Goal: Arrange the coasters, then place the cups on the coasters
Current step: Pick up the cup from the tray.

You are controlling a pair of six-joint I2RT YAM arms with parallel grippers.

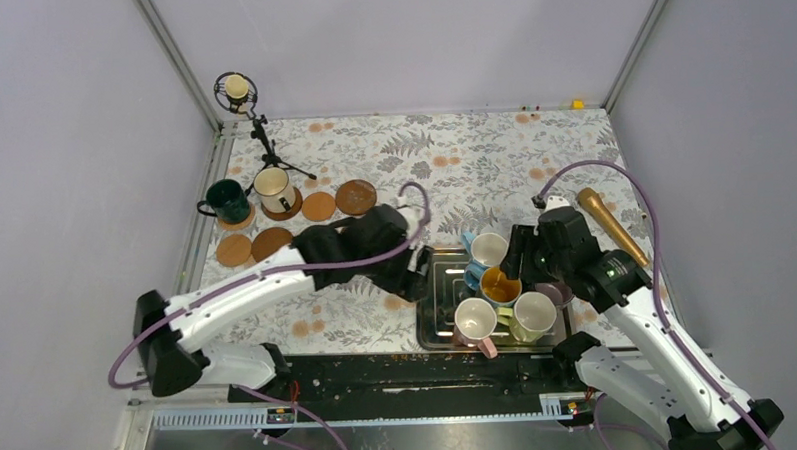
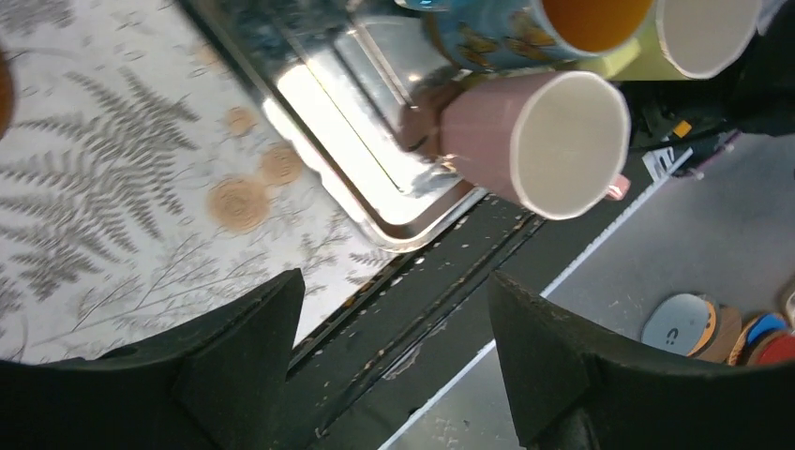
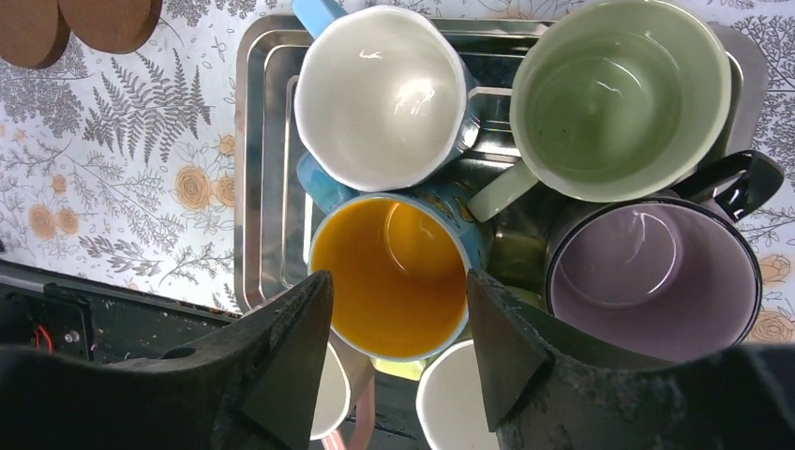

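Orange-lined cup [image 3: 394, 272]: upright in tray [image 3: 248, 141], near centre.
Right gripper [image 3: 398, 286]: directly above it, jaws apart, holding nothing; the nearer arm.
Left gripper [image 2: 394, 286]: released, empty, at tray's left edge.
Coasters [image 1: 319, 206]: far left.

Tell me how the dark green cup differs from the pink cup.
The dark green cup stands on a coaster at the far left; the pink cup sits in the steel tray. The dark green cup is dark inside; the pink cup is white inside. Both are upright, handled.
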